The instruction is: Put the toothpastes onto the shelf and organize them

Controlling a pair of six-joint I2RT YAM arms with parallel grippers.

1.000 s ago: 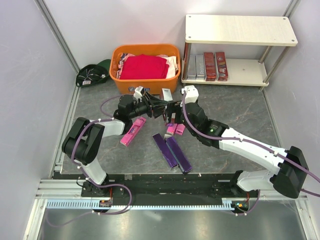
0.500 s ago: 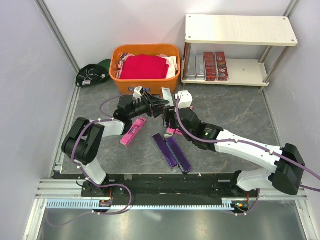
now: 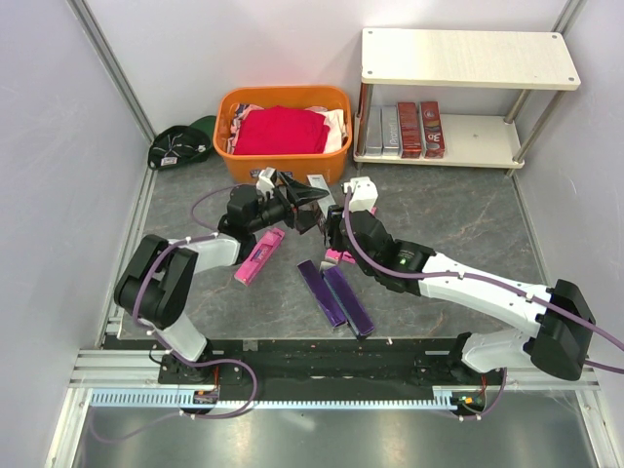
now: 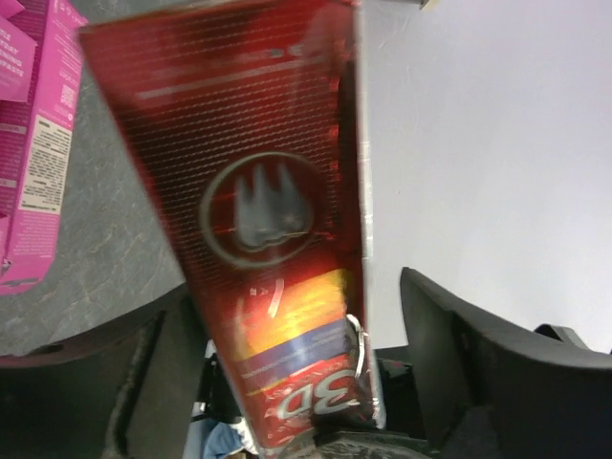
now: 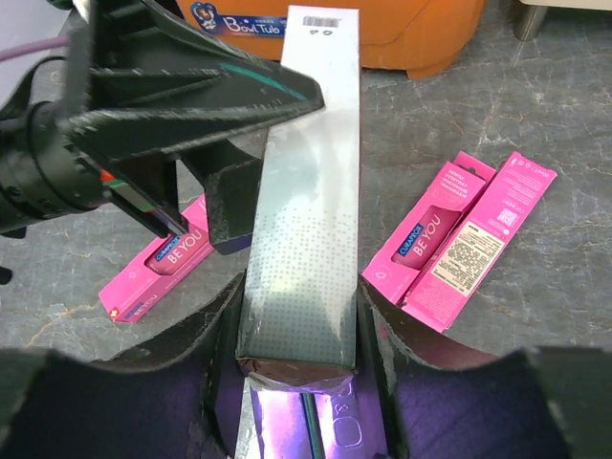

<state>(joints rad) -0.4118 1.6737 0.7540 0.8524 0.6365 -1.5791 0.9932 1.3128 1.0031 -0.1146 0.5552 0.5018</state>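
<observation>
One toothpaste box (image 3: 323, 192), silver on one face (image 5: 306, 210) and dark red on the other (image 4: 258, 191), hangs above the table's middle. My right gripper (image 3: 332, 220) (image 5: 301, 287) is shut on its lower end, jaws pressed to both sides. My left gripper (image 3: 308, 202) (image 4: 287, 306) stands open around the same box, its fingers (image 5: 191, 105) spread apart from it. Pink toothpastes (image 3: 258, 255) (image 3: 342, 253) and two purple ones (image 3: 334, 295) lie on the table. The shelf (image 3: 468, 58) holds silver and red boxes (image 3: 405, 129) on its lower board.
An orange basket (image 3: 283, 161) with a red cloth (image 3: 281, 130) stands just behind the grippers, left of the shelf. A dark cap (image 3: 180, 146) lies at the back left. Pink boxes (image 5: 459, 239) (image 5: 163, 263) flank the held box below.
My right gripper moved left onto the box and shut on it. My left gripper's jaws then opened off the box.
</observation>
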